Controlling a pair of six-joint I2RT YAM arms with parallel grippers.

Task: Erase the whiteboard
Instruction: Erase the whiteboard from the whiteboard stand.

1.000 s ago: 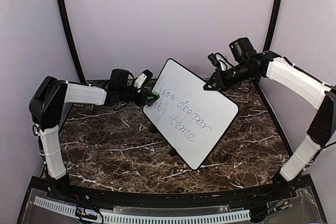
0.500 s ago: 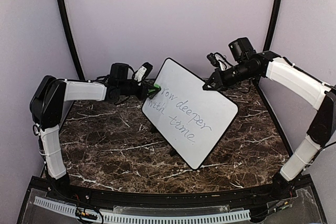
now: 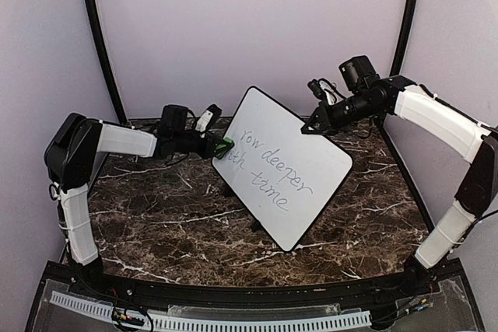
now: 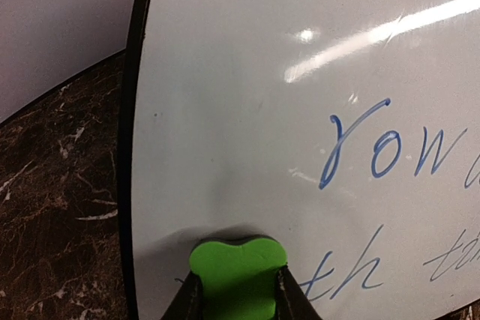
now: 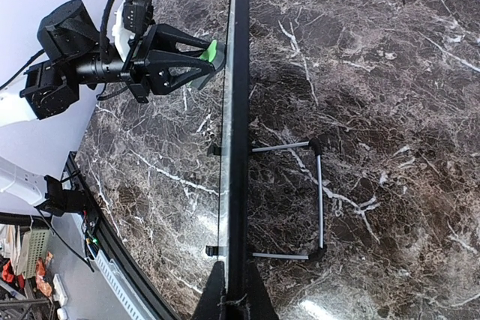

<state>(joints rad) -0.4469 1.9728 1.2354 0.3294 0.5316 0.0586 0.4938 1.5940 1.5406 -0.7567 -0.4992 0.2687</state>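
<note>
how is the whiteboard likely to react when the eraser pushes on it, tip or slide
Probably stiff: the whiteboard looks flat and rigid. Propped tilted on a thin wire stand, it could tip or skid under the eraser, though the right gripper shut on its upper edge should steady it.

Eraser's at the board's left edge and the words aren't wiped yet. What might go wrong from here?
1. The green eraser in the left gripper sits close to the whiteboard frame, so a stroke may slip off the edge.
2. The board leans on a thin wire stand, steadied only by the right gripper pinching its upper edge. Hard pressing may twist or tip it.
</note>
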